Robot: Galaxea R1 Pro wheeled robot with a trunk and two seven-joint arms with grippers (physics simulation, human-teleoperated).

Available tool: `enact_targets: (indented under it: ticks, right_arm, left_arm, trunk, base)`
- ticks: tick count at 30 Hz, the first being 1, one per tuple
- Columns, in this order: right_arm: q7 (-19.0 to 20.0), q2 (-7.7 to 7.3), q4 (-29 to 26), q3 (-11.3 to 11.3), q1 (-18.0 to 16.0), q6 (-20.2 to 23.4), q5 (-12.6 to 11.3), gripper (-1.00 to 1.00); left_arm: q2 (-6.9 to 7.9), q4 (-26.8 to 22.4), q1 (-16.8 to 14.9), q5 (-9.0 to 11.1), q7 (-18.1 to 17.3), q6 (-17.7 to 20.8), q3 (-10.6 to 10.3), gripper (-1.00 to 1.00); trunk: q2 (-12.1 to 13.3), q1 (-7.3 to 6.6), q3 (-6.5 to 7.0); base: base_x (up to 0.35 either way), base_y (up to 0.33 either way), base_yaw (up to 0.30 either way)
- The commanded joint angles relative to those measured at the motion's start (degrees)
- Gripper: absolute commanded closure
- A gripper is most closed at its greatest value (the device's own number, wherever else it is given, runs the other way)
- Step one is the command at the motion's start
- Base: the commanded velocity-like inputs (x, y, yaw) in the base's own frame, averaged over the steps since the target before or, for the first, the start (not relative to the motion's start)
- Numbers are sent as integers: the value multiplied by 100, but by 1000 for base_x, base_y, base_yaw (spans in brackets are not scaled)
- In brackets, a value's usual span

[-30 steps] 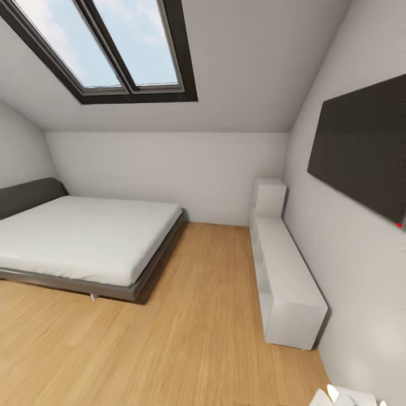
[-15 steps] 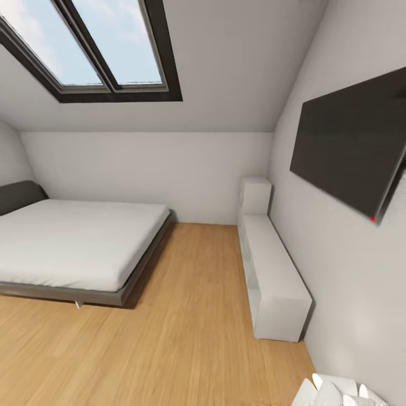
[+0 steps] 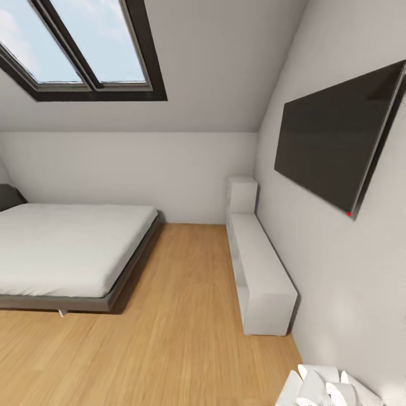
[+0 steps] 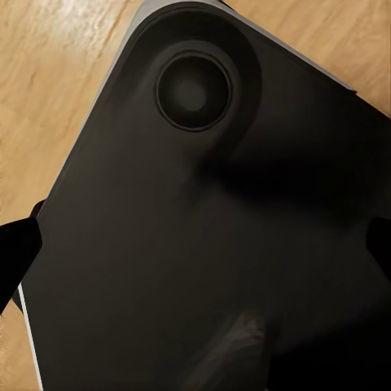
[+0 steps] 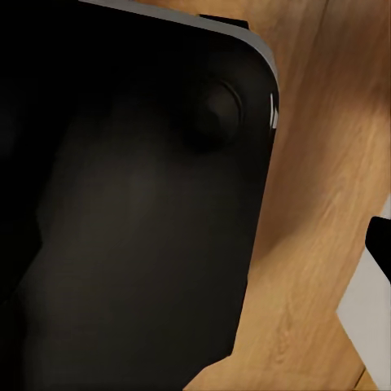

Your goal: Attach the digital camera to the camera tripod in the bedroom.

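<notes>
Looking across the bedroom from our head camera, we see a grey bed [image 3: 73, 248] at the left, a light wood plank floor [image 3: 169, 316], a skylight [image 3: 84, 51] in the sloped ceiling, a dark wall screen [image 3: 338, 141] on the right wall, and low white cube shelves [image 3: 256, 270] standing against that wall beneath it. Pale rounded parts of a white object by the right wall peek in at the lower right. Our wrist cameras look down on our dark base [image 4: 204, 244], with wood floor beside it. Dark slivers at the picture edges may be fingers, so we cannot tell how either pincer stands, wide or narrow, or whether it holds anything.

We judge that we are at the searching step: inside the right room, but neither the digital camera nor the camera tripod appears in what we see, so we cannot place them. Next we would need to turn or drive on until both come into sight, then approach the camera first for a grasp.
</notes>
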Motion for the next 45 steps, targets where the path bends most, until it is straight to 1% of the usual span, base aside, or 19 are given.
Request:
enact_targets:
  ticks: [1,16,19,23,25,32,36,39,45]
  right_arm:
    - [-3,-1,-3,0,0,-9,51,-100]
    - [-10,-19,-3,-10,0,-4,46,-100]
    - [87,-11,-101,89,-26,93,144,-100]
    - [216,0,-230,219,-26,221,273,-100]
    - [149,2,-295,284,-26,282,337,-100]
    - [-42,13,-156,510,-26,55,561,-100]
    - [-40,15,-252,640,-26,-72,690,-100]
    - [-33,15,-349,738,-26,-71,787,-100]
    - [9,15,-542,932,-26,5,783,-100]
  left_arm:
    - [-1,-5,1,25,-3,-7,-6,-100]
    - [3,-5,1,27,0,-7,0,-100]
    - [97,-102,58,25,-5,-59,0,-100]
    - [76,-231,17,25,7,-90,-7,-100]
    - [74,-267,11,25,13,-101,-10,-100]
    - [65,-283,-1,25,29,-118,-8,-100]
    - [62,-292,-4,25,32,-120,-14,-100]
    - [61,-293,-5,25,32,-121,-15,-100]
    - [61,-294,-1,25,32,-121,-16,-100]
  trunk:
    - [-2,0,-4]
    - [-2,0,-4]
    - [-2,0,-4]
    - [-2,0,-4]
    - [-2,0,-4]
    - [-2,0,-4]
    - [-2,0,-4]
    - [-2,0,-4]
    - [-2,0,-4]
  base:
    - [0,0,-103]
    - [0,0,-19]
    - [0,0,0]
    - [0,0,0]
    - [0,0,0]
    - [0,0,0]
    - [0,0,0]
    - [0,0,0]
    - [0,0,0]
